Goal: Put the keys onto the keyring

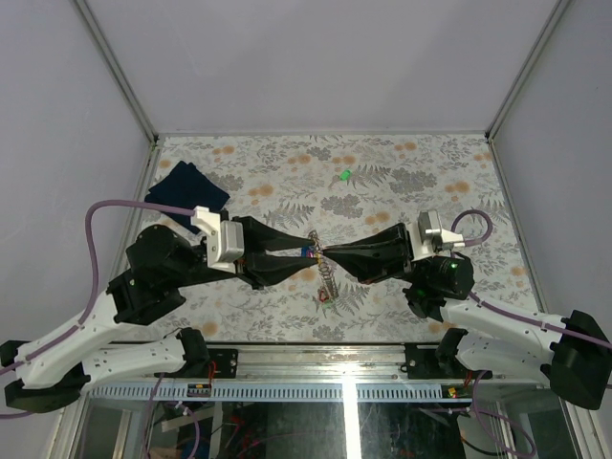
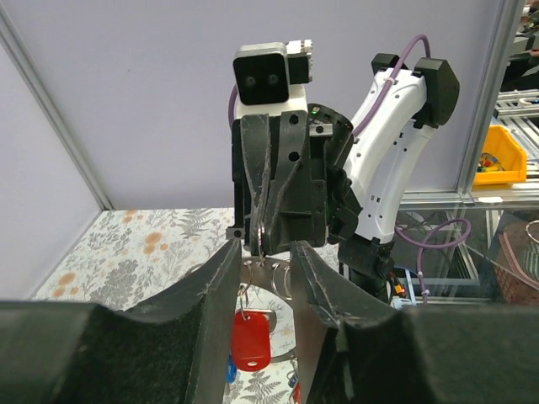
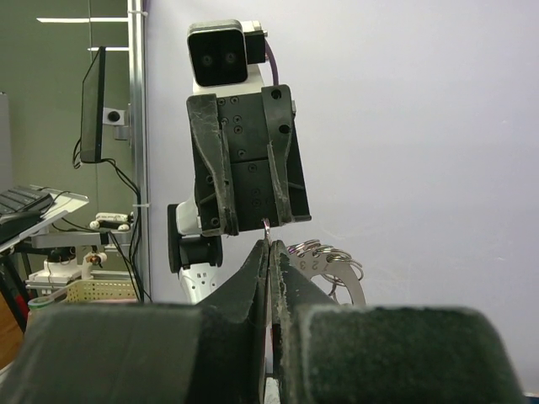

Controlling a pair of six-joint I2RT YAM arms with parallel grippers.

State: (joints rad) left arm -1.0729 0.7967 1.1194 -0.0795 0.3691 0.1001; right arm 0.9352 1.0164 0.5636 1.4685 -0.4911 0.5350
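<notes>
my right gripper (image 3: 268, 252) is clamped on the keyring (image 2: 278, 273) above the table's (image 1: 249, 163) middle; my left gripper (image 2: 264, 257) stands parted around it, grip unclear. red key (image 2: 250, 337) hangs on; green key (image 1: 344, 175) waits near the far edge.

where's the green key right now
In the top view the green key lies alone on the floral table, toward the far edge, right of centre, well right of the dark blue cloth.
</notes>
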